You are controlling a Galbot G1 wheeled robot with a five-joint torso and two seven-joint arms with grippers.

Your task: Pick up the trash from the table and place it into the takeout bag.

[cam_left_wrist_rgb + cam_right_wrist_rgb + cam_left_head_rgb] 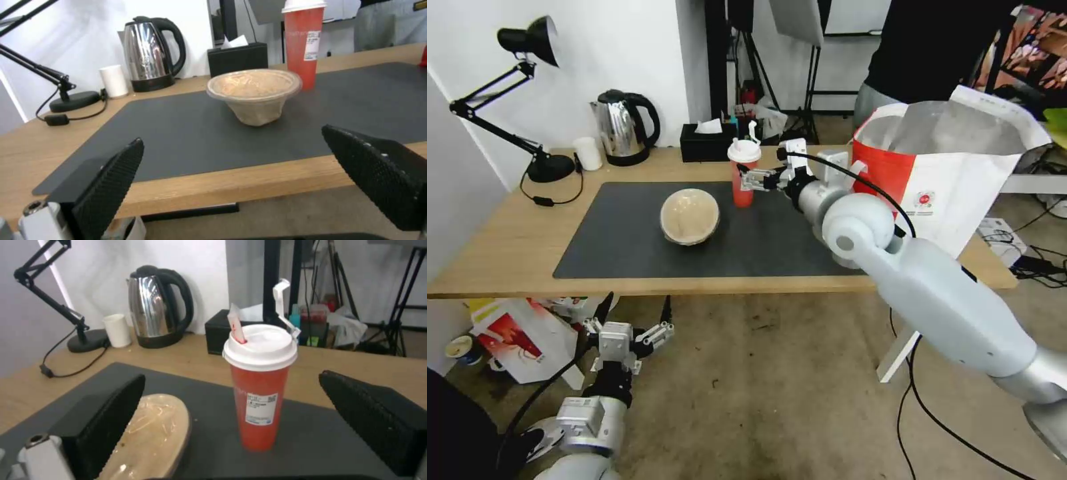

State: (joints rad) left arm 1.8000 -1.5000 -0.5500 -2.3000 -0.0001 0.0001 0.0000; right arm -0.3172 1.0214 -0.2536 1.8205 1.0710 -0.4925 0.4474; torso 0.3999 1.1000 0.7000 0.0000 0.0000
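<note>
Right gripper spread wide, empty, facing tall red cup; judged top-heavy, thin-walled; grasp mid-body, below lid; left gripper parked open

Setting: studio or lab room furnished as an office desk.
Work surface: light-wood table on white legs, with a dark grey mat.
Office items at the far edge: black desk lamp, steel kettle, black tissue box.
Studio evidence: black tripods and light stands behind the far edge.
Floor: worn bare concrete with loose black cables.
Walls: plain white.
</note>
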